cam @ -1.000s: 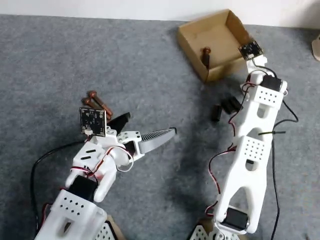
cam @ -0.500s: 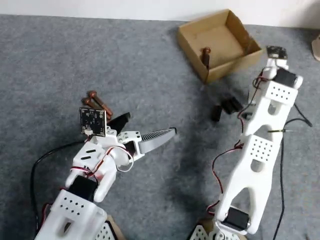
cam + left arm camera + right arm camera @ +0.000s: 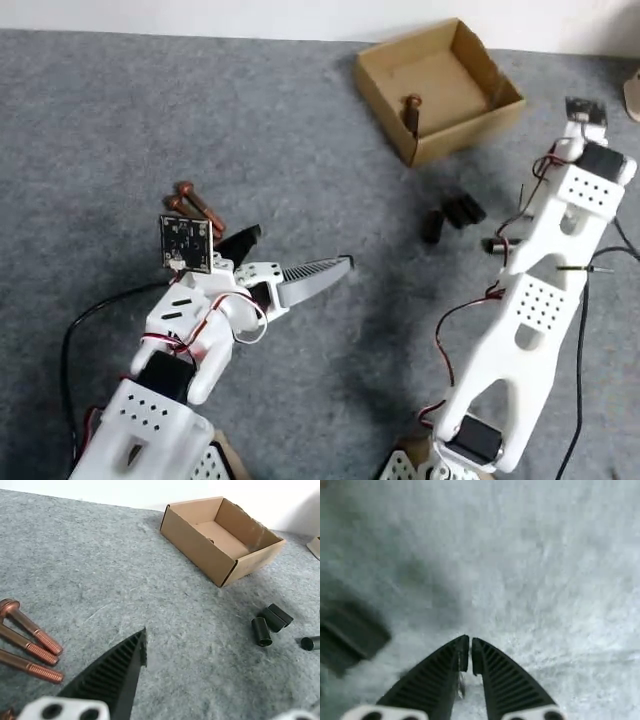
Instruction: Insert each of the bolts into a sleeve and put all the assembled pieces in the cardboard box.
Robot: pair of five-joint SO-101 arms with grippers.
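Note:
Copper bolts (image 3: 196, 204) lie side by side on the grey mat, just beyond my left gripper (image 3: 300, 248), which stands open with nothing in it. In the left wrist view the bolts (image 3: 27, 647) rest beside its black finger (image 3: 115, 670). Several black sleeves (image 3: 452, 213) lie between the arms, one (image 3: 497, 245) close to the right arm. The cardboard box (image 3: 380, 85) at the back holds one bolt in a sleeve (image 3: 411, 112). My right gripper (image 3: 469, 652) hangs over bare mat, shut and holding nothing, with a blurred dark sleeve (image 3: 350, 630) to one side.
The box (image 3: 197, 540) stands open-topped beyond the sleeves (image 3: 270, 622). A pale object (image 3: 632, 95) sits at the far right edge of the table. Bare mat stretches across the middle and the far left.
The right arm has swung away from the box's rim, toward the table's right side. The left arm, bolts and sleeves have not moved.

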